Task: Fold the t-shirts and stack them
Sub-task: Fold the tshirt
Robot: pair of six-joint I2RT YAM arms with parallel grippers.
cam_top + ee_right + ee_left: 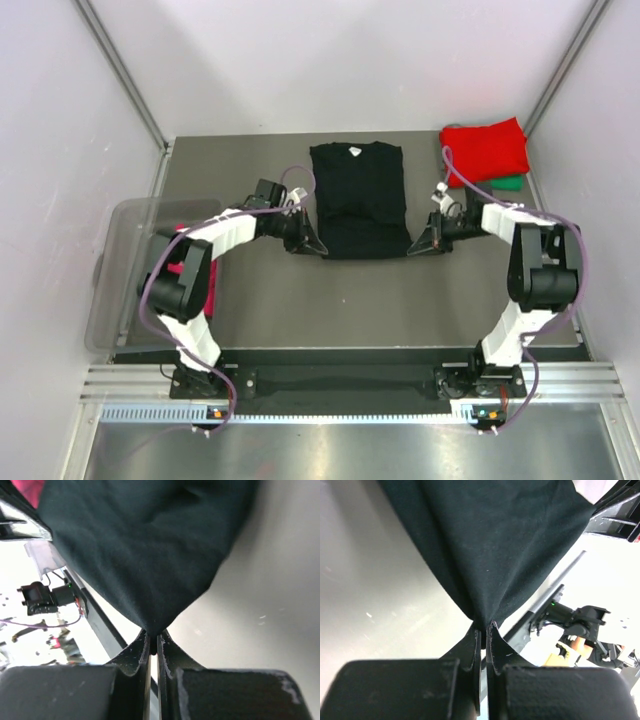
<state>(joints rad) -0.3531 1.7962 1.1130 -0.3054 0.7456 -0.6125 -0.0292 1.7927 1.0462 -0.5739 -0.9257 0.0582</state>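
From above, my scene is evenly and softly lit and sharp, with only faint, soft-edged shadows; the black t-shirt point(357, 200) reads as a nearly featureless dark patch. In both wrist views the background blows out white, at 4 o'clock on the left and 8 o'clock on the right, and my fingers point(467, 652) blur closest in.

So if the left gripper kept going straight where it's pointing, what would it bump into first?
The black t-shirt: the left gripper is shut on its near corner. Beyond that, roughly in line, sits the right gripper, though depth is hard to judge.
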